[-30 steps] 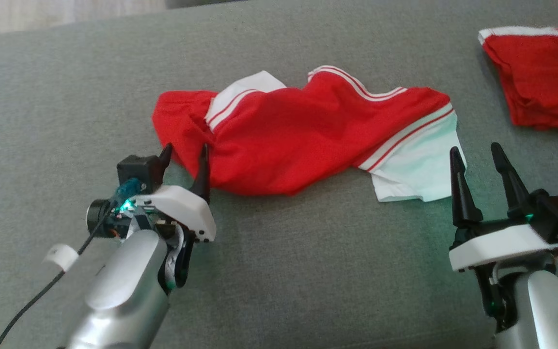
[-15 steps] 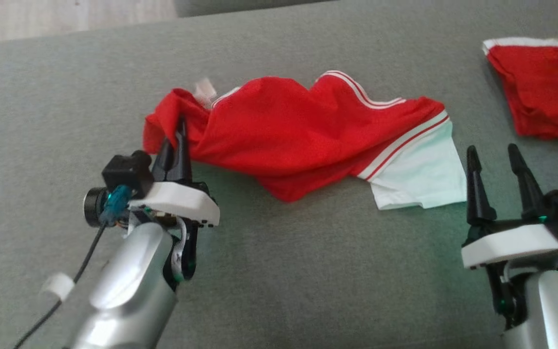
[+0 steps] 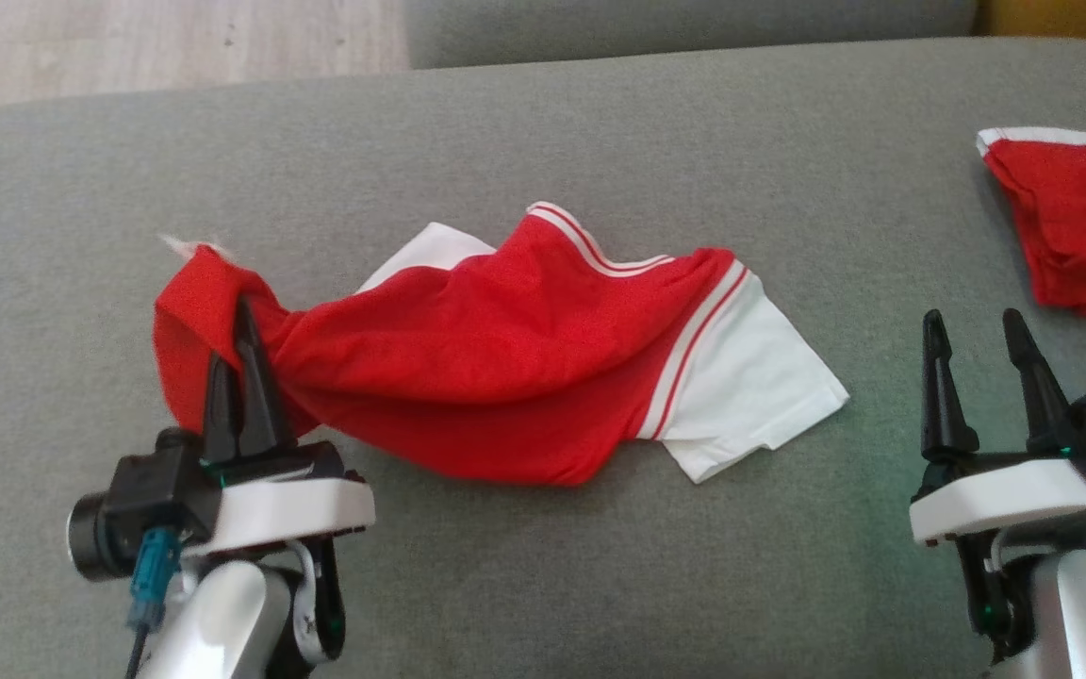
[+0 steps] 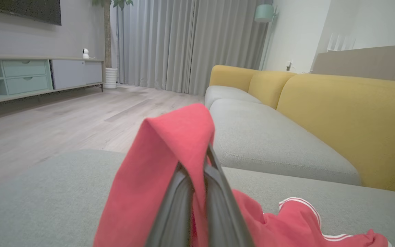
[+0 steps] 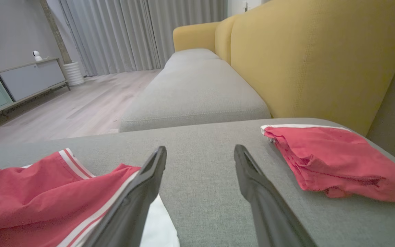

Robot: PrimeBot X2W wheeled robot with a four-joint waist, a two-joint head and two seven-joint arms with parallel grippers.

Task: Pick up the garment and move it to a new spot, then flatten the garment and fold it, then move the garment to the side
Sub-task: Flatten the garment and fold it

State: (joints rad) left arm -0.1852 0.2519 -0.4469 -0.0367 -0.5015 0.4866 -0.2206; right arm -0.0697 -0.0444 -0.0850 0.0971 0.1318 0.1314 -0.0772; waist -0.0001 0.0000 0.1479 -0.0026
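1. Garment (image 3: 468, 387): a thin, soft red top with white sleeve panels and red-and-white striped trim. It lies rumpled across the middle of the cushion (image 3: 600, 141), its red body gathered into long diagonal folds.
2. The end toward the cushion's left side is raised off the cushion in a peaked fold. The white sleeve at the other end lies flat on the cushion, a roughly four-sided flap with a crisp hem.
3. Left gripper (image 3: 234, 328), over the cushion's near-left part: its two tapered dark fingers are pressed together, pinching the raised red fabric. In the left wrist view the cloth drapes over the fingertips like a hood.
4. Right gripper (image 3: 972, 317), over the cushion's near-right part: its slim, pointed, matte fingers are spread apart on a white base and hold nothing.
5. The cushion is grey woven fabric with a fine, grainy texture and a rounded far edge.
6. Second cloth (image 3: 1071, 226): red with a white band, folded in a low stack at the cushion's far-right edge.
7. A smooth, padded yellow backrest (image 5: 321, 58) rises behind the cushion's right side. Pale wood floor (image 3: 128, 47) shows beyond the cushion's far-left edge.
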